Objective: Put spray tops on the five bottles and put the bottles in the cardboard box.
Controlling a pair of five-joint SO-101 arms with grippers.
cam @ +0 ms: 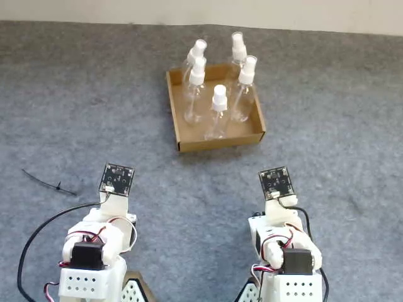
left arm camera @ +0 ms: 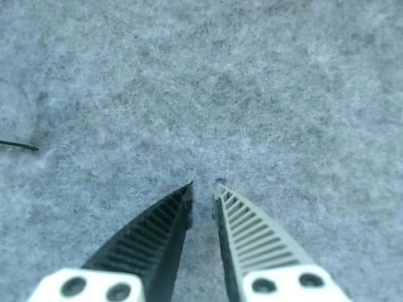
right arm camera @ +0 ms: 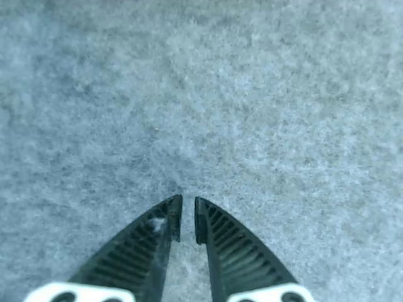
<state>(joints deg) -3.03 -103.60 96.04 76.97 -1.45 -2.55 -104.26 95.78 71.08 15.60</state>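
Observation:
A shallow cardboard box [cam: 178,119] sits at the far middle of the grey carpet. Several clear bottles stand upright inside it, each with a white spray top, among them one at the front [cam: 218,112], one at the left [cam: 196,88] and one at the right [cam: 245,85]. Both arms are folded back at the near edge, well short of the box. My left gripper [left arm camera: 203,189] hangs shut over bare carpet, holding nothing. My right gripper [right arm camera: 187,201] is also shut and empty above bare carpet.
A thin black cable tie [cam: 47,184] lies on the carpet at the left, and its tip [left arm camera: 19,146] shows in the left wrist view. Open carpet [cam: 201,189] separates the arms from the box.

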